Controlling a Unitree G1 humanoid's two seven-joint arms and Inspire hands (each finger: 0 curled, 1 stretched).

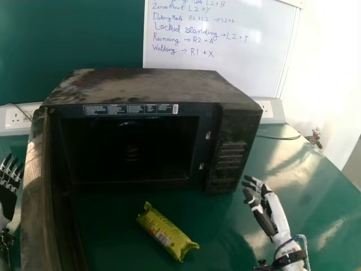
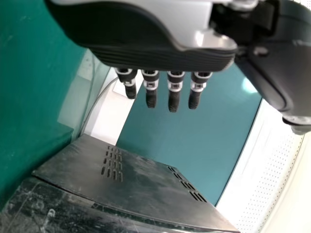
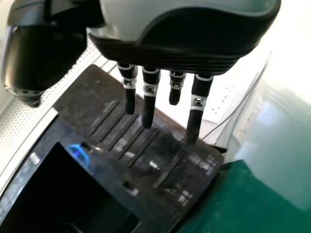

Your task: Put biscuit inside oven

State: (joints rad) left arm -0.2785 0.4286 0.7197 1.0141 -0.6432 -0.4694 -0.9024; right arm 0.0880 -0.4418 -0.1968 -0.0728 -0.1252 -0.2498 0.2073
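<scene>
A yellow-green biscuit packet [image 1: 167, 232] lies on the green table before the black oven [image 1: 232, 152]. The oven's door [image 1: 42, 186] stands swung open at the left, and its cavity is dark. Right of the packet and apart from it, my right hand [image 1: 265, 209] is raised near the oven's front right corner, its fingers relaxed and holding nothing. My left hand [image 1: 8, 189] is at the far left, outside the door, fingers extended. In the left wrist view the left hand [image 2: 146, 56] has straight fingers; in the right wrist view the right hand [image 3: 160, 58] does too.
The green table [image 1: 316, 209] extends to the right of the oven. Power sockets [image 1: 272, 110] and a cable are behind it, with a whiteboard [image 1: 220, 45] farther back. The open door stands between the left hand and the packet.
</scene>
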